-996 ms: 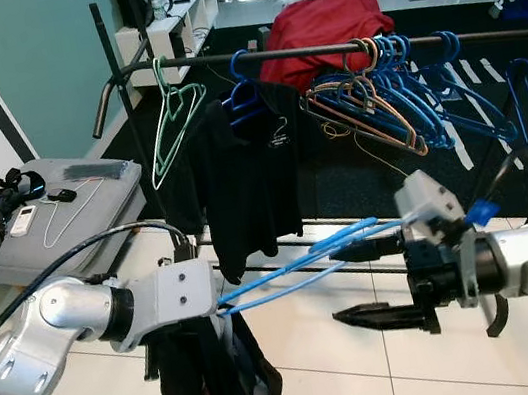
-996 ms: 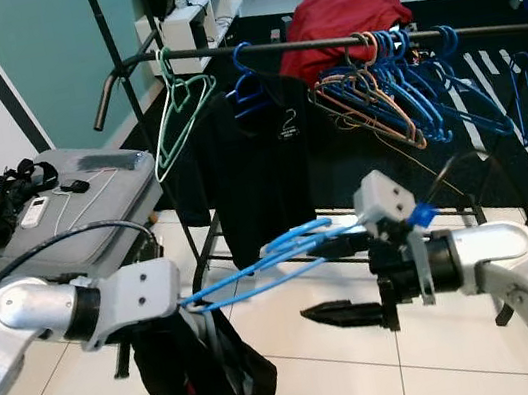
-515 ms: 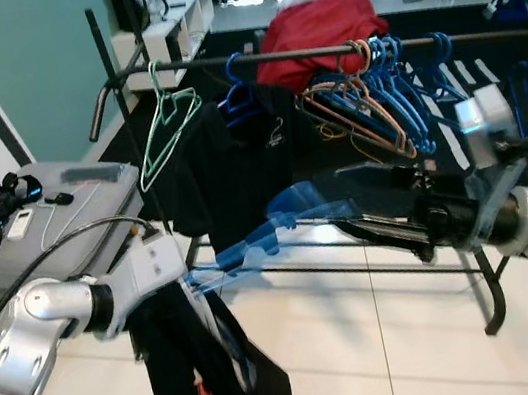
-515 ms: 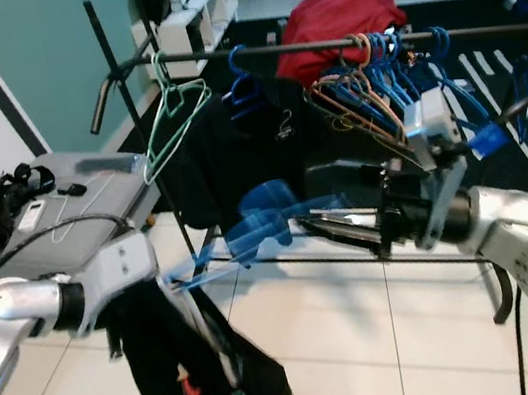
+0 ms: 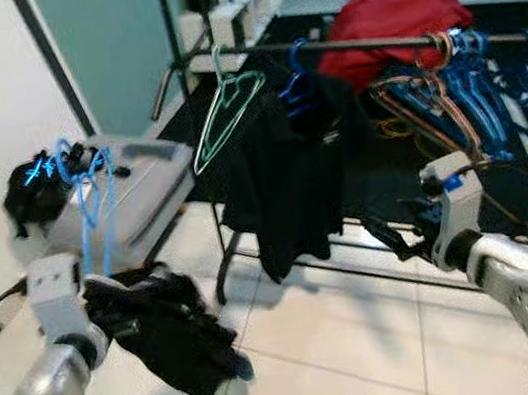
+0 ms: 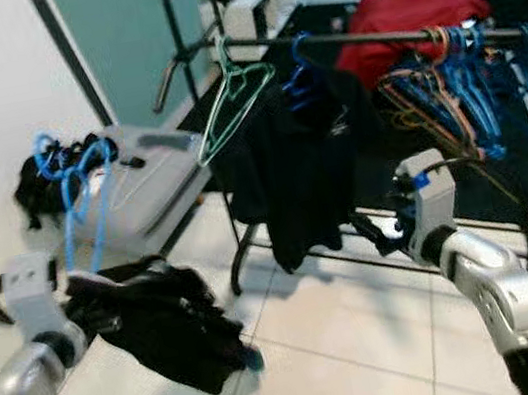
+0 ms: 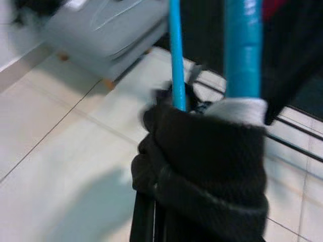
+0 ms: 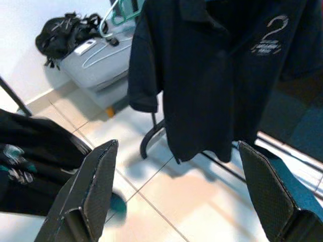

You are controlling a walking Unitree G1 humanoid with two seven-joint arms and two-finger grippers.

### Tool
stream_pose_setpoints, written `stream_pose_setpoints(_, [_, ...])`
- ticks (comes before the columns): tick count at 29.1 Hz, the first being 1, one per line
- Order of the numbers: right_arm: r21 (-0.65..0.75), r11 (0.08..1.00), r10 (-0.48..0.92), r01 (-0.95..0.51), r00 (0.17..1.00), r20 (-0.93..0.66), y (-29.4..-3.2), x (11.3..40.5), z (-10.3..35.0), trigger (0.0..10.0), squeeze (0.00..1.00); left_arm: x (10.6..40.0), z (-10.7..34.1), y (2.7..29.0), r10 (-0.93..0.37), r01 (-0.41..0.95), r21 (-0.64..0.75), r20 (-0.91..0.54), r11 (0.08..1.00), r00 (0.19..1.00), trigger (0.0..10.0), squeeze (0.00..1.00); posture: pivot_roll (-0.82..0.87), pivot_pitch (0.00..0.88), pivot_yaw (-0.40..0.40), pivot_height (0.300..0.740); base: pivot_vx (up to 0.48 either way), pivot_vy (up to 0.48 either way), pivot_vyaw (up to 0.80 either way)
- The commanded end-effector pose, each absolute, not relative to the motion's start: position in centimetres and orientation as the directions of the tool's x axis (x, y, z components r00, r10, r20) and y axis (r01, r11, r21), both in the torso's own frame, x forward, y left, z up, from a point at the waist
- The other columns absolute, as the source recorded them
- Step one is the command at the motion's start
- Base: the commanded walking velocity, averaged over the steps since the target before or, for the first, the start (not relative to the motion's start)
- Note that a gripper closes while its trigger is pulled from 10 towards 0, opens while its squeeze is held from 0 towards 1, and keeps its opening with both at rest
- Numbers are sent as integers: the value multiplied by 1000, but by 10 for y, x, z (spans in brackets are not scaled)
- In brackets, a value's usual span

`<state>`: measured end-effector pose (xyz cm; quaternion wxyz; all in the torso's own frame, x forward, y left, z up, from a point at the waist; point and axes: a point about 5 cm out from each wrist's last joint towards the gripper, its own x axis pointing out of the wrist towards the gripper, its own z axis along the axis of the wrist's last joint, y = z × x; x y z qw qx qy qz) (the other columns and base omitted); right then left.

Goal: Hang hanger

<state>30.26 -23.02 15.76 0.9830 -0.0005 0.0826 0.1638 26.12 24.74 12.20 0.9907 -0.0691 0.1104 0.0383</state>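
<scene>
A blue hanger (image 5: 89, 201) stands upright above my left wrist at the lower left, its hook near head height. A black garment (image 5: 169, 327) hangs bunched on its lower bar. My left gripper (image 5: 87, 293) is shut on the hanger, its fingers buried in the cloth. In the left wrist view the blue hanger wires (image 7: 176, 55) rise out of the black garment (image 7: 202, 171). The dark clothes rail (image 5: 364, 40) runs across the back. My right gripper (image 8: 176, 147) is open and holds nothing, facing a black shirt (image 8: 217, 65) hanging on the rail; it sits low before the rack (image 5: 393, 234).
On the rail hang a green hanger (image 5: 226, 110), a black shirt (image 5: 290, 168) and several blue hangers (image 5: 486, 69); a red garment lies behind it. A grey padded stool with a black bag (image 5: 33, 180) on it stands on the floor at left. White tiles lie between me and the rack.
The camera has swung left. The hanger, which lay across between both arms, now stands upright over my left wrist. My right gripper has drawn away toward the rack.
</scene>
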Motion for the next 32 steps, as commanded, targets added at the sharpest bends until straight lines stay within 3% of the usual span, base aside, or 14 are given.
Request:
stream_pose_setpoints(1, [57,927,375,-370,913,-163,-217,290,148,10000,0,247,125,239,84,-97,-100,-129,990,988,10000,0,10,0,-11,735,0,0,675])
stream_pose_setpoints(6, [85,881,472,-465,863,-179,-191,274,123,10000,0,240,113,238,124,-129,-51,-89,990,988,10000,0,20,0,-14,735,0,0,675])
stream_pose_setpoints(14, [66,913,406,-403,881,-241,-202,277,86,10000,0,234,82,235,50,-32,93,-206,995,977,10000,0,78,0,-36,735,0,0,675])
stream_pose_setpoints(22, [122,936,351,-330,904,-245,-213,282,77,10000,0,220,70,228,29,-47,-91,-187,995,982,10000,0,124,0,-62,735,0,0,675])
stream_pose_setpoints(26, [159,929,363,-335,909,-205,-204,283,79,10000,0,231,69,216,-19,-9,-200,-140,980,990,10000,0,111,0,-36,735,0,0,677])
stream_pose_setpoints(32, [165,927,365,-336,911,-194,-202,289,74,10000,0,249,68,210,-29,3,-227,-112,974,993,10000,0,128,0,-36,735,0,0,675])
